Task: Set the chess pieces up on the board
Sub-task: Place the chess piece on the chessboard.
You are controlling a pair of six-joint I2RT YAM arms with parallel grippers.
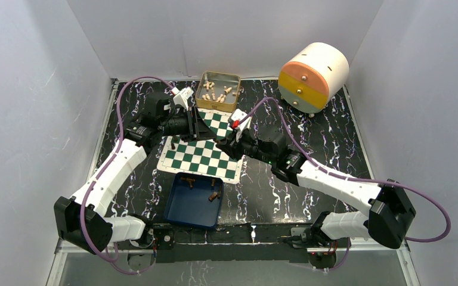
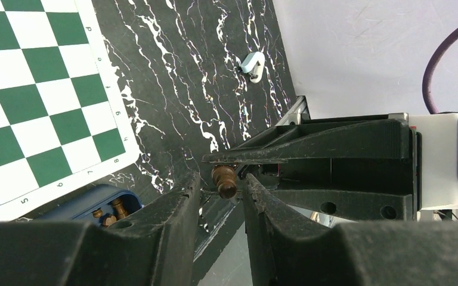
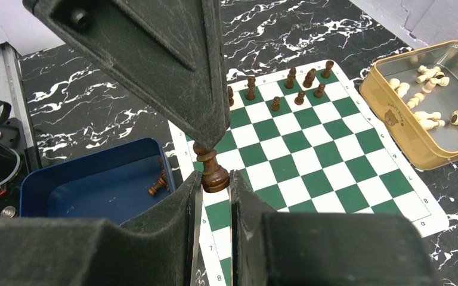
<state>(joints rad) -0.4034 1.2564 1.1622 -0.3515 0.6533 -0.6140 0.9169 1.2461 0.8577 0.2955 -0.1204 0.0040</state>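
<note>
Both grippers meet above the green-and-white board. My right gripper is shut on the base of a dark-brown chess piece, held over the board's near edge. In the left wrist view the same piece sticks out between the fingers of my left gripper. Those fingers stand on either side of its top, with a gap still showing on one side. Several brown pieces stand along the board's left side. More pieces lie in the blue tray.
The blue tray sits just in front of the board. A gold tin of cream pieces stands behind it. A round drawer unit is at the back right. White walls close in on three sides.
</note>
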